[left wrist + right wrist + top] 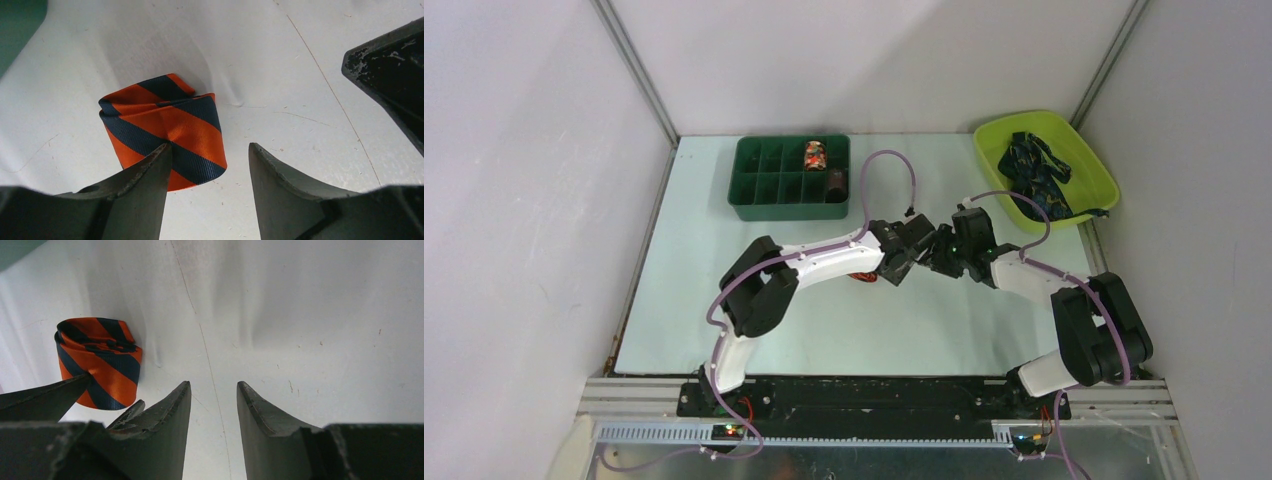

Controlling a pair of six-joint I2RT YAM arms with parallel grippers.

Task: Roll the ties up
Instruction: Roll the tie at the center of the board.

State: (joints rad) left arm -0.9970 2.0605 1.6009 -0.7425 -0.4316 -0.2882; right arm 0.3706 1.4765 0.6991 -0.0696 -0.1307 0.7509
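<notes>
Orange and navy in diagonal stripes, the rolled tie (165,125) sits mid-table (310,75), just in front of one of the left fingers (145,185) — beside their gap, not in it. Both pairs are released: the left fingers grasp nothing, and the right fingers (170,425) stand parted over bare table, the roll off to their side. To lift the roll well, the left fingers should probably shift sideways to straddle it, then close so the loose outer end cannot spring open. At the far edge, the green compartment tray (789,211) holds an orange-patterned roll (814,155) and a dark roll (835,183) in separate cells — the lime bin (1096,170) holds heaped navy ties (1034,180).
</notes>
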